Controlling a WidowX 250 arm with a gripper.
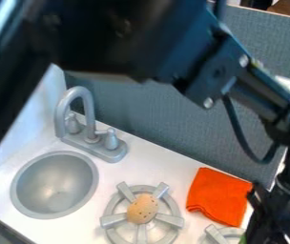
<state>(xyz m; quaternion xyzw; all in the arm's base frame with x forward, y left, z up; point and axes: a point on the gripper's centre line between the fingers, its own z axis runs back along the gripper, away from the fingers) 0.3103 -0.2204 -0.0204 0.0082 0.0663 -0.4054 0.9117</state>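
Note:
At the lower right, my black gripper (270, 217) hangs just right of a folded orange cloth (217, 194) and beside a second grey burner (221, 235) at the bottom edge. A bit of something green (243, 239) shows against the gripper's left side, mostly hidden; whether it is held I cannot tell. Left of the cloth, an oval tan-brown item with dark specks (142, 208) rests on the middle of a grey burner (113, 220).
A round grey sink (54, 185) lies at the left, with a grey faucet (89, 121) behind it. A grey fabric panel (173, 128) stands along the back of the white counter (157, 164). My arm spans the top and right side.

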